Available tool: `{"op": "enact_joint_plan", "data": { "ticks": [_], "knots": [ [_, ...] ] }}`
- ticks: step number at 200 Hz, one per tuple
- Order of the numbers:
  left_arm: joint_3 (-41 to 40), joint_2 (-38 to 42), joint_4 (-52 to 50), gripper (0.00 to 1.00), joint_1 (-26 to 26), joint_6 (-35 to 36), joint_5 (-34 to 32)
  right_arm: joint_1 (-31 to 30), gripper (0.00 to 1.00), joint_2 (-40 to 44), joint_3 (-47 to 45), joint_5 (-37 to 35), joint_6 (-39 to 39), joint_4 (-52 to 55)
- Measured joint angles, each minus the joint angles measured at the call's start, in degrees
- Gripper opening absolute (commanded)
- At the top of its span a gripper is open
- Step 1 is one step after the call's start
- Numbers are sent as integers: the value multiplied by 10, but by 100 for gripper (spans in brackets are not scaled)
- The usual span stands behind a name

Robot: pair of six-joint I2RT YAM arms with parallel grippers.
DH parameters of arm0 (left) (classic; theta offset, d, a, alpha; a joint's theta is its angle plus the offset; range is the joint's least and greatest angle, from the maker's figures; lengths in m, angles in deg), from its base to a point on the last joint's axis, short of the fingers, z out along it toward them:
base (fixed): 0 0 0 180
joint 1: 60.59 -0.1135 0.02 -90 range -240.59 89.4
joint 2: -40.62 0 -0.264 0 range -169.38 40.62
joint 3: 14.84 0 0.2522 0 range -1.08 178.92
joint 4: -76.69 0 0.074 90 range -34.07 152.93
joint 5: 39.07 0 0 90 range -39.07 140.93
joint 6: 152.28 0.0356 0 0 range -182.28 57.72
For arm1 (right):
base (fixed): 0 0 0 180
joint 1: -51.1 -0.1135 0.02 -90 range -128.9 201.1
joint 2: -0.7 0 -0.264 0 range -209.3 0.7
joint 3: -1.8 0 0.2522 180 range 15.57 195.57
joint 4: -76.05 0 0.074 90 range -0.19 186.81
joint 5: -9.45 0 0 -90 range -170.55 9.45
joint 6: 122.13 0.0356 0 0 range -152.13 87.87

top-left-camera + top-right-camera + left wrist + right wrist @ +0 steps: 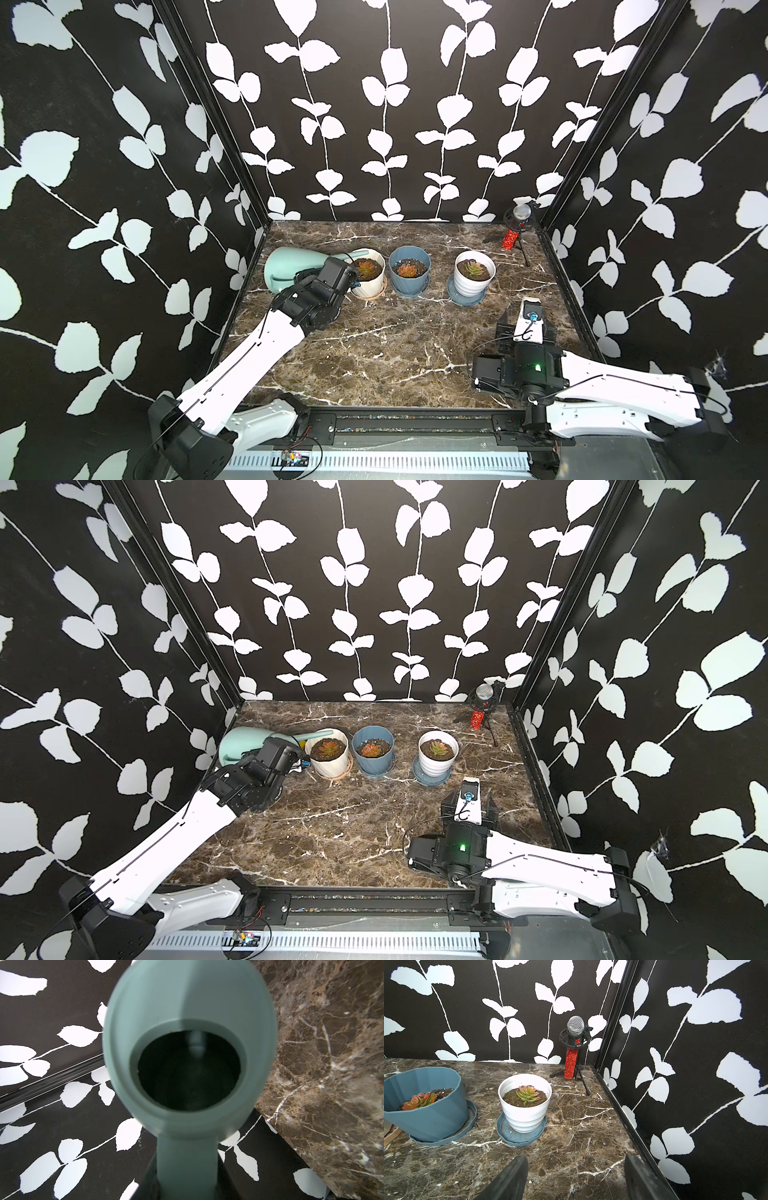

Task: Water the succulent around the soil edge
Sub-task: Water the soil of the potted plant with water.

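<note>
— At the far left of the surface point(395, 340), your left pincer point(306, 276) is clamped on the handle point(187, 1163) of the mint watering can point(286, 264), which is tipped toward the cream pot point(368, 286). Its succulent point(365, 268) sits mid-soil, and that looks like your target.

— Agreed. Your spout point(311, 734) ends over the back part of that pot. Whether water is running I can't tell from above, because the tip is too small.

— So hold a shallow tilt and walk the spout along the ring of soil just inside the rim. Don't let the stream cross the rosette.

— Roll from the wrist rather than dragging the whole can. Your wrist camera point(337, 270) hangs close by the pot wall and could nudge the pot on its saucer point(382, 289).

— Mind the neighbour too. The blue pot point(409, 272) stands just beside the cream one, so that side of the circle gives you little room.

— The white pot point(525, 1105) and the microphone point(574, 1049) in the back corner are well apart from your work. Your right pincer point(575, 1180) sits high with its jaws spread and nothing between them, so leave it out of this.
</note>
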Motion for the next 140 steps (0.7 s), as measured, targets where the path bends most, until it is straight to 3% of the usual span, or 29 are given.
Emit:
{"op": "enact_joint_plan", "data": {
  "ticks": [140],
  "knots": [
    [0,0,-9,0,37,-17,3,0,76,3,-7,2,0,0]
  ]
}}
